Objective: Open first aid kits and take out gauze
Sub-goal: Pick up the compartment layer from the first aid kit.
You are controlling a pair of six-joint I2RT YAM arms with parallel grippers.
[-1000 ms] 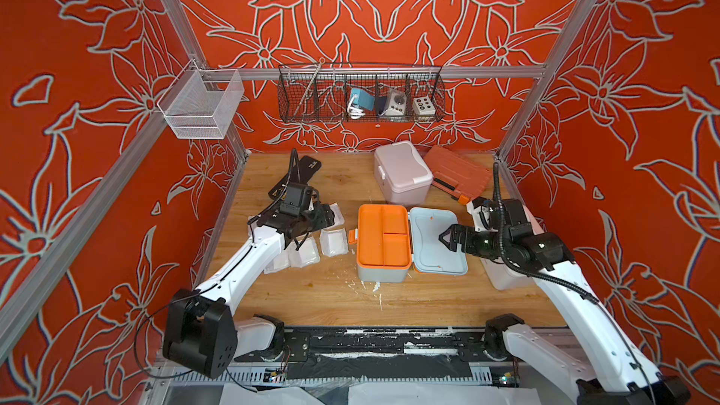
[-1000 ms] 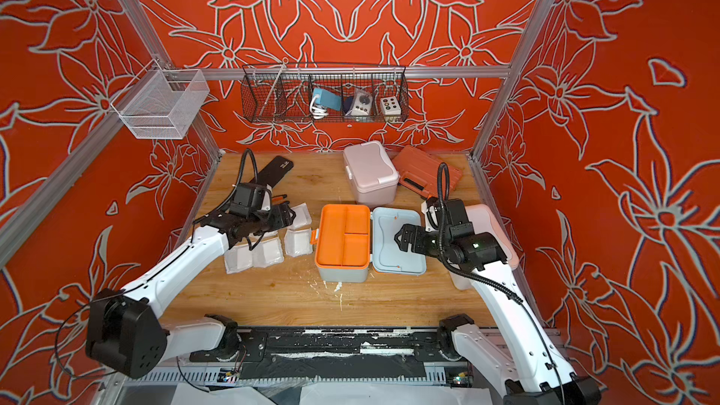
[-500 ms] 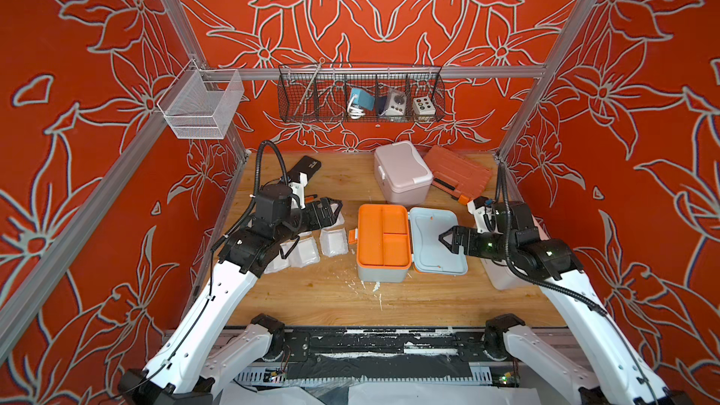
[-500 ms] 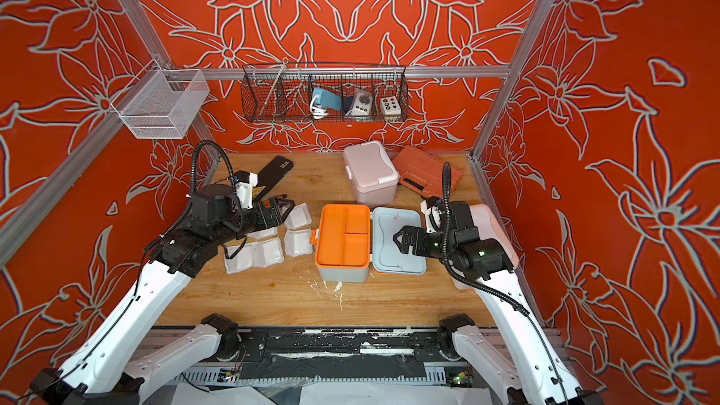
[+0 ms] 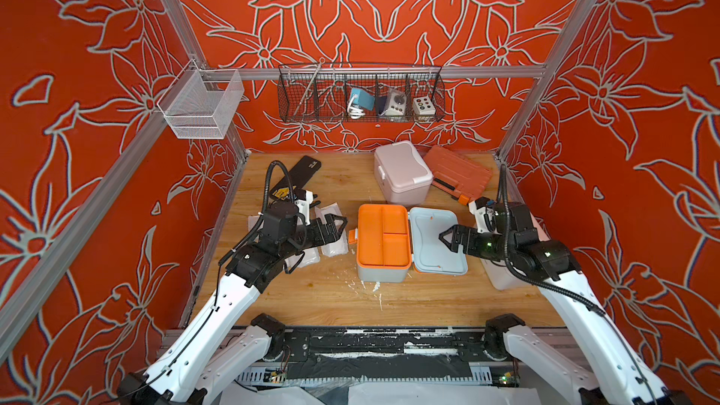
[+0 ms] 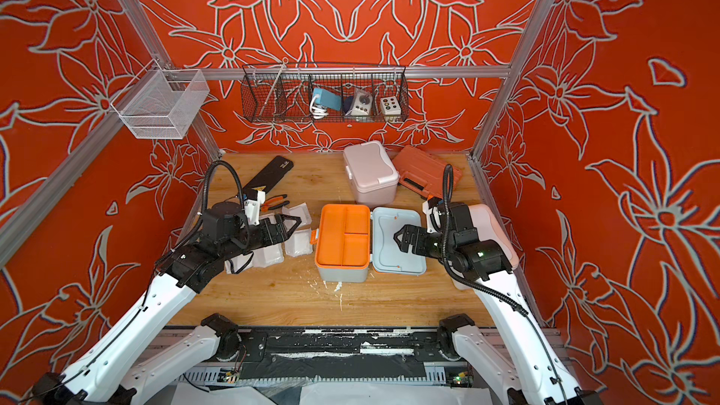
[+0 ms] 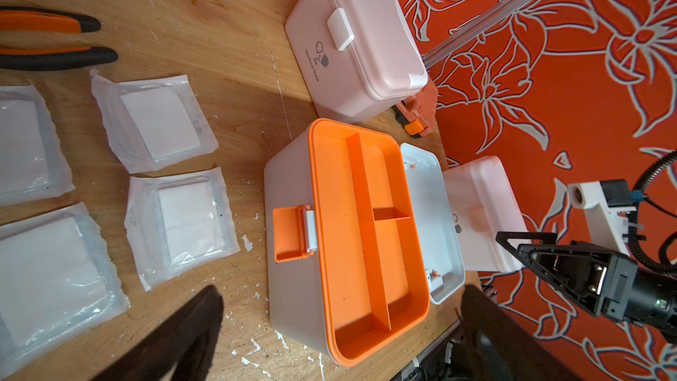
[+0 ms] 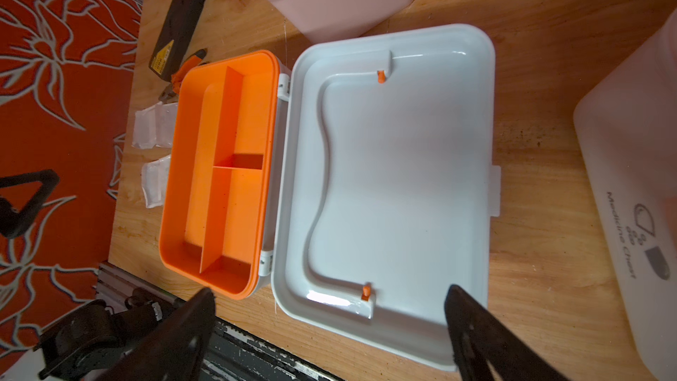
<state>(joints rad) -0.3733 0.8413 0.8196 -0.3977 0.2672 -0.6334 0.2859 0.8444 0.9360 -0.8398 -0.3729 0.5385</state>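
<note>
The pale blue-grey first aid kit [image 5: 380, 274] stands open mid-table, its orange tray [image 7: 366, 221] holding nothing and its lid [image 8: 395, 185] laid flat to the right. A dusty pink kit [image 5: 403, 177] sits shut behind it. The white kit [image 6: 493, 224] is shut at the right, partly under my right arm. Several wrapped gauze pads [image 7: 161, 122] lie on the wood left of the open kit. My left gripper [image 5: 339, 227] hovers open over the gauze, pointing at the kit. Above the lid, my right gripper [image 5: 448, 237] is open and holds nothing.
A flat ribbed orange tool case [image 5: 457, 175] leans at the back right. A long black case [image 5: 300, 173] and orange-handled pliers [image 7: 55, 42] lie at the back left. A wire rack [image 5: 360, 93] and a white mesh basket [image 5: 200, 105] hang on the walls.
My left arm has drawn back from the gauze pile and turned its gripper toward the open kit, jaws spreading fully. The right arm has barely moved.
</note>
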